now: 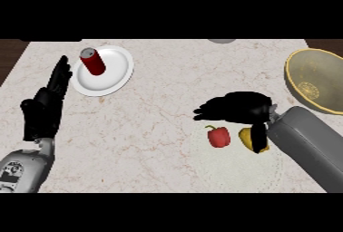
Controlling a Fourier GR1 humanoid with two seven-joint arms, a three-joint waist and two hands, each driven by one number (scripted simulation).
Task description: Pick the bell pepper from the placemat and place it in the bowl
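Right hand (236, 108) near bell pepper (218, 137), bowl (290, 74) well apart

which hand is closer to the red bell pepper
Right. The right hand is just beyond the bell pepper, almost over it. The left hand rests open far to the pepper's left, beside the plate.

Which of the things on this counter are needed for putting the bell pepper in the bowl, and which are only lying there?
For the job: red bell pepper, pale placemat under it, bowl at the right, right hand above the pepper.
Lying about: red can, white plate under it, yellow item beside the pepper, left hand resting at the left.
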